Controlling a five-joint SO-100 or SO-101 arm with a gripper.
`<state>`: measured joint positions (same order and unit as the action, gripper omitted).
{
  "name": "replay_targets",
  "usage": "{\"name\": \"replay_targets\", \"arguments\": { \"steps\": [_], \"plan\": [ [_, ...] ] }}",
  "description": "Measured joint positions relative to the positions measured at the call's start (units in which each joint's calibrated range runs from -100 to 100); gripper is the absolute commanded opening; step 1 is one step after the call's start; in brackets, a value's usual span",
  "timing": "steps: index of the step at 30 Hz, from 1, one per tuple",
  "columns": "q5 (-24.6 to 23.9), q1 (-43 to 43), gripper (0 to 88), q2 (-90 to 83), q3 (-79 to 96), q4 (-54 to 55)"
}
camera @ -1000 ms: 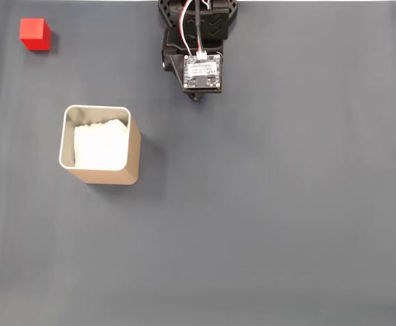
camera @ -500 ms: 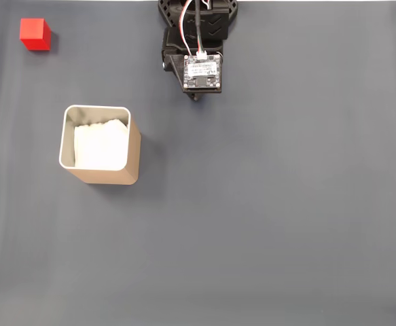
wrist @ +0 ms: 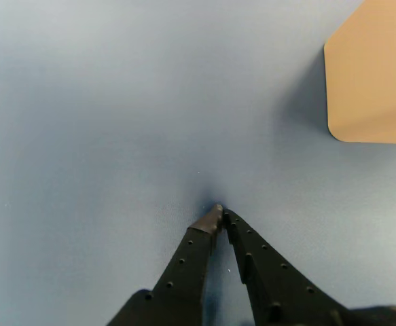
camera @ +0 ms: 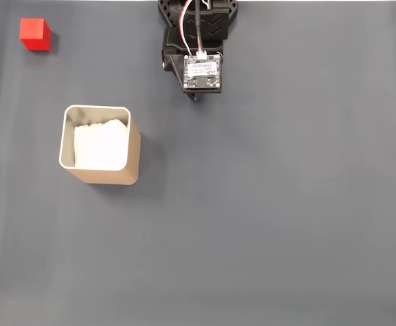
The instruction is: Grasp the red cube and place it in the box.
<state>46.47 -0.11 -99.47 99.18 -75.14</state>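
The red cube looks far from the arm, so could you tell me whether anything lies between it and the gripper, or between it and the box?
Nothing visible does. In the fixed view the red cube sits alone at the upper left, with bare grey mat between it and the gripper at the top centre, and likewise between it and the box below it.

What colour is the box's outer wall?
Tan, with a pale grey rim; the box shows best in the fixed view.

Red cube (camera: pixel 34 34) top-left, box (camera: pixel 100 174) well below it, arm (camera: pixel 196 47) top-center, claw prob. hidden underneath.
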Motion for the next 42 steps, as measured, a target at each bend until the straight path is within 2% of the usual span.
{"name": "replay_targets", "arguments": {
  "steps": [15, 23, 29, 42],
  "plan": [
    [0.10, 0.00, 0.2, 0.00, 0.00, 0.57],
    [-0.88, 0.45, 0.2, 0.09, 0.00, 10.32],
    [-1.07, 0.38, 0.2, 1.25, -2.64, 12.84],
    [-2.74, 0.83, 0.2, 20.06, -21.31, 17.30]
  ]
}}
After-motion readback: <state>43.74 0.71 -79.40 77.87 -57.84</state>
